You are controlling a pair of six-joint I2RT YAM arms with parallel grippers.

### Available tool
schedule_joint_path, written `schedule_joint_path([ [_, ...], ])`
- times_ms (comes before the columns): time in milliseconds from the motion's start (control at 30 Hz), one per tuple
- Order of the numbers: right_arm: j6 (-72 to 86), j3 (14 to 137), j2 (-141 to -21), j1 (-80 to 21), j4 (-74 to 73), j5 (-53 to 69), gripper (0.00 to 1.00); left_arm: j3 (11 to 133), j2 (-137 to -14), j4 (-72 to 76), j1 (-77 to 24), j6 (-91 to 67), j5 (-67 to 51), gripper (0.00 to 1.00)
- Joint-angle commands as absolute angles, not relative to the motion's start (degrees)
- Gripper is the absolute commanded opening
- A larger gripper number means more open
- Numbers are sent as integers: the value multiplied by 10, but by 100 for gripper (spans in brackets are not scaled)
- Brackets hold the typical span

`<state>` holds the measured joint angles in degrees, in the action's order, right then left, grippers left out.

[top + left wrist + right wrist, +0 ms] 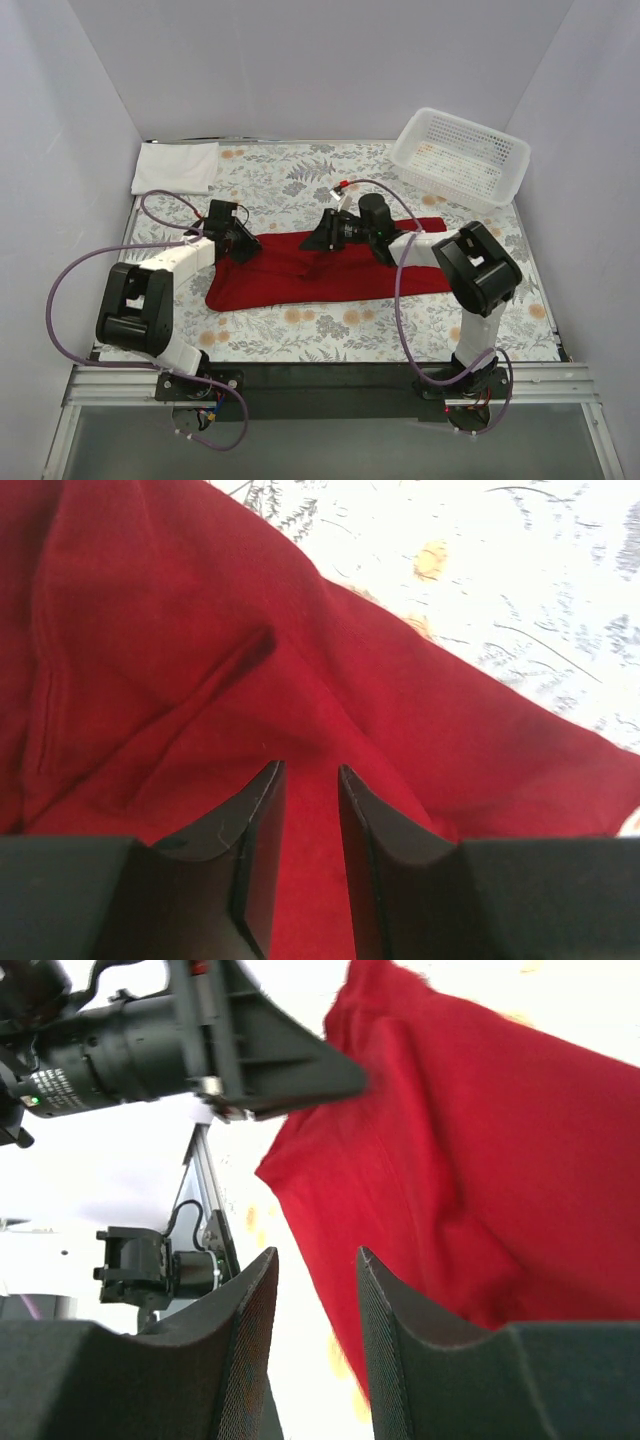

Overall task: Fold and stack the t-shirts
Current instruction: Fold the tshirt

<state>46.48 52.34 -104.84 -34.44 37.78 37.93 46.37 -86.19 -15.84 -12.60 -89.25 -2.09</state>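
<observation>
The red t-shirt [300, 275] lies near-left of the basket [405, 160], with the folded white t-shirt [175, 166] farther left. My left gripper [307, 770] has its jaws nearly together over red cloth, and I can't tell if they grip it. My right gripper [315, 1255] stands part open and empty.

- White link shells and black joint housings on left arm [150, 300] and right arm [478, 270].
- Thin purple cables [49, 305] looping from each black base up to the wrists.
- Black wedge-shaped fingers [250, 830] on left tool [309, 768]; fine mesh texture inside right tool [316, 1252] fingers.
</observation>
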Motion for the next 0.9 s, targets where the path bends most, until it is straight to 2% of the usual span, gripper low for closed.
schedule_joint_path([
  [0,505,562,-1108,-365,464,407,43,490,-883,-134,-129,-886,-10,25],
  [267,498,528,-1213,-357,492,404,41,476,-931,-173,-123,-925,51,24],
  [433,467,482,-1201,-318,490,396,40,484,-955,-206,-117,-931,59,25],
  [567,431,466,-1130,-273,465,413,39,501,-941,-215,-117,-919,66,28],
  [733,307,462,-1024,-223,308,375,41,543,-885,-251,-119,-900,89,41],
  [867,197,465,-930,-193,100,241,42,552,-821,-290,-127,-896,120,48],
])
